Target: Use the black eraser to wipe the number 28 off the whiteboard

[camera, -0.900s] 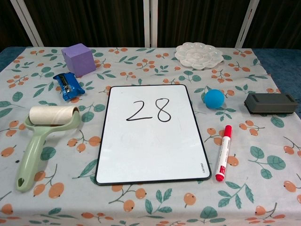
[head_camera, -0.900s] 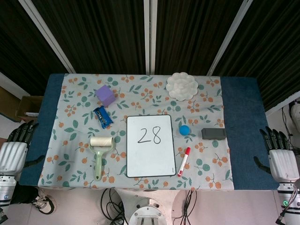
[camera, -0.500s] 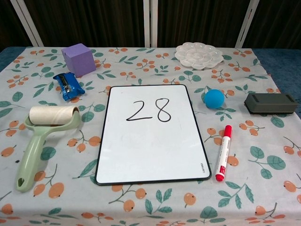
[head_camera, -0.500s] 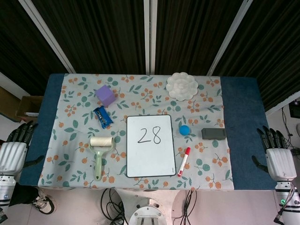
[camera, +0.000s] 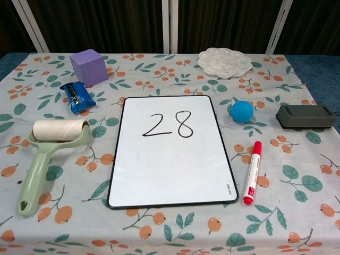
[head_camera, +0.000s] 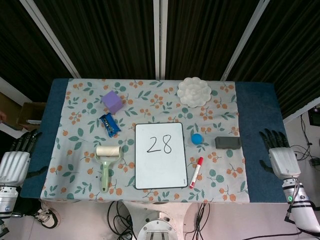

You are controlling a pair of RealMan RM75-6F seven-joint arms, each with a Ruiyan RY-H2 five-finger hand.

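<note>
Over the last second our right hand (head_camera: 281,159) had drifted from the far right edge of the head view inward and slightly up, so that it now hung over the blue strip of the worktop (head_camera: 257,107) at the right, nearer the black eraser (head_camera: 228,142). Its fingers were spread and it held nothing. Our left hand (head_camera: 13,163) had barely moved at the lower left edge of that view, also spread and empty; neither hand showed in the chest view.

Nothing on the cloth had shifted. The eraser lay flat right of centre, just right of the blue ball (head_camera: 197,138) and well apart from the right hand. The whiteboard (head_camera: 160,172) sat at centre with the 28 (head_camera: 159,144) fully intact in its upper half. The red marker (head_camera: 196,172) lay beside the board's lower right corner.

We judged this to be the opening of the reach: the right hand had started toward the eraser, but no grasp or wiping had begun.
</note>
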